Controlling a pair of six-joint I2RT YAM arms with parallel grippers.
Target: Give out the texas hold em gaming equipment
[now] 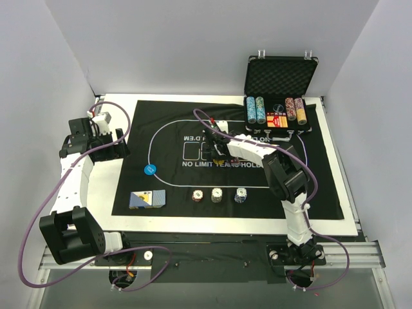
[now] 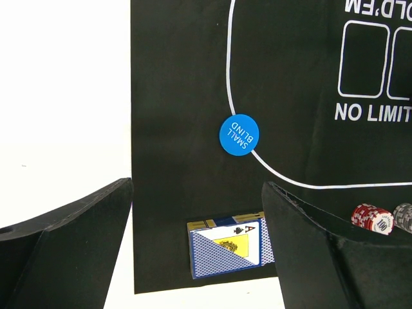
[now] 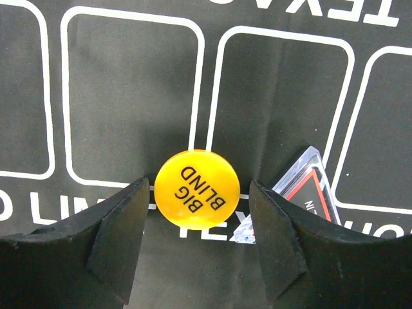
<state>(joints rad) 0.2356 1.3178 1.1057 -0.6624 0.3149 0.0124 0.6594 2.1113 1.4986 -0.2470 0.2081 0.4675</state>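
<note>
A: Nearest us first. What lies on the mat point(image 1: 302, 180)?

B: Near left corner: a pack of cards point(image 1: 147, 199), flat, ace side up. Right of it, a row of three short chip stacks point(image 1: 217, 194), set apart from one another, just outside the printed oval.

A: And the blue disc?

B: The blue disc point(image 2: 239, 134) reads SMALL BLIND. It lies on the oval's white line, a little beyond the cards.

A: Left gripper?

B: The left gripper point(image 2: 197, 187) hangs above the mat's left edge, where the white table point(image 1: 335, 161) shows. Jaws spread wide, nothing between them.

A: Right gripper?

B: The right gripper point(image 3: 198, 183) is mid-mat, low over the printed card boxes. Its fingers stand either side of the yellow disc point(image 3: 197, 188), marked BIG BLIND, which lies flat on the mat. A slim gap shows on each side, so it is released, not pinched. A clear plastic piece point(image 3: 302, 190) with red trim lies just beside the right finger.

A: Far end?

B: A black case point(image 1: 281, 77) at the far right, lid upright, with rows of chips point(image 1: 255, 109) inside.
</note>
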